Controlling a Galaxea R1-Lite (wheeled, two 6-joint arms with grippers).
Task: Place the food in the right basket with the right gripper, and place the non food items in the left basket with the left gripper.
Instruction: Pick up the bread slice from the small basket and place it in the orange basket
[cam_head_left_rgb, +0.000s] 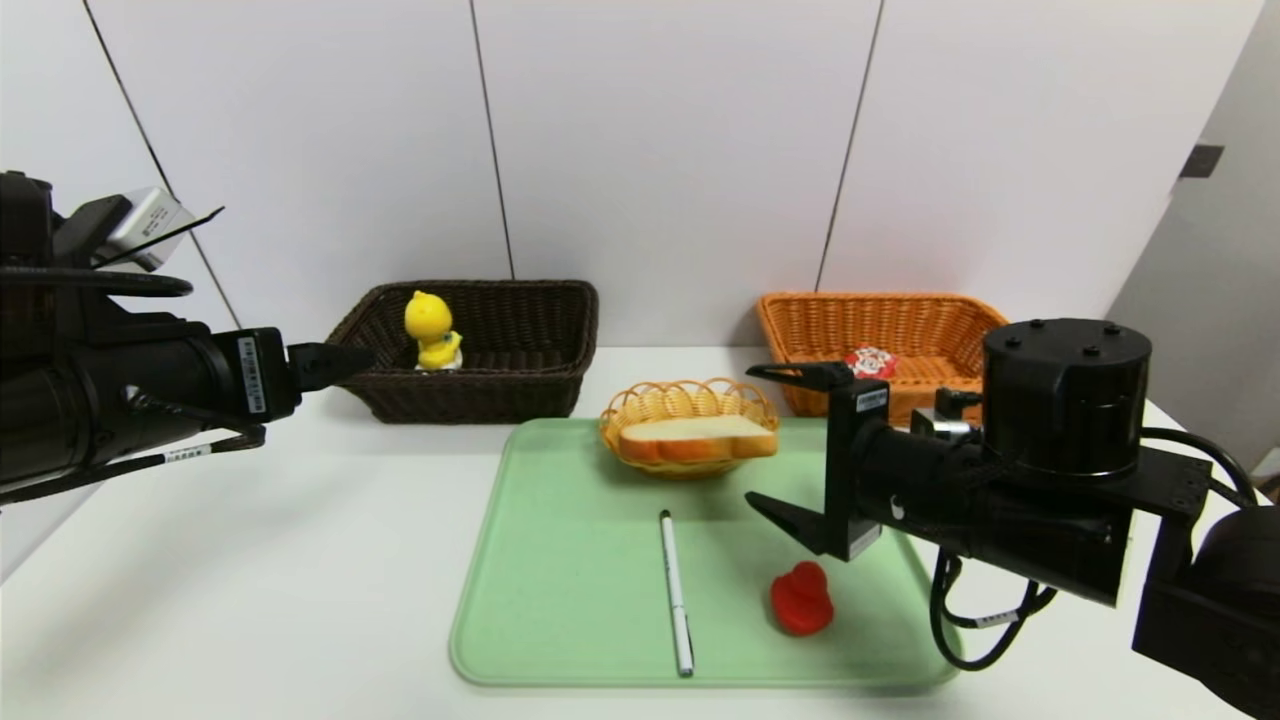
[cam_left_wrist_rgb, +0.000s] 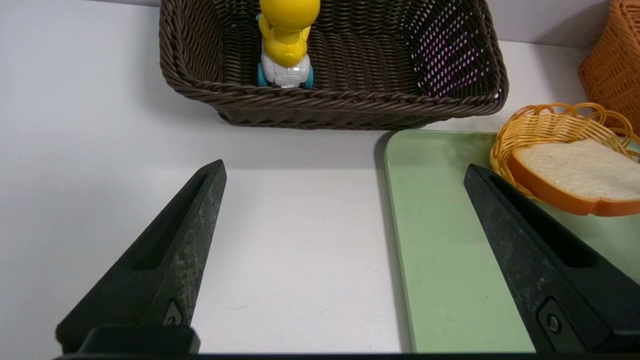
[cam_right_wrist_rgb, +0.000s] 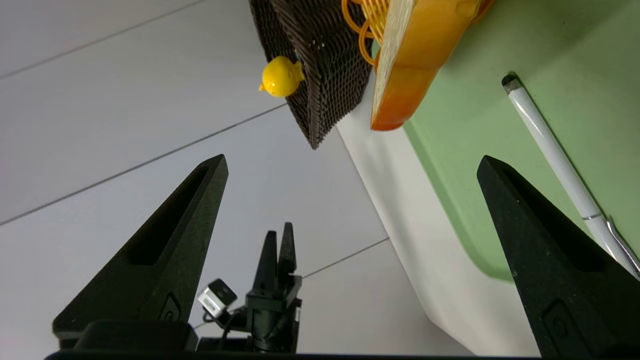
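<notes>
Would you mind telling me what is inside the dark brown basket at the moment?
Only the yellow chick toy stands inside the dark brown basket, upright on its white wheeled base near the left wall. The basket floor just behind the near wall is hidden.

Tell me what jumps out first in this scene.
The right pincer, open, hangs over the green tray beside the bread slice in its small yellow basket. A yellow chick toy already stands in the dark brown basket behind.
</notes>
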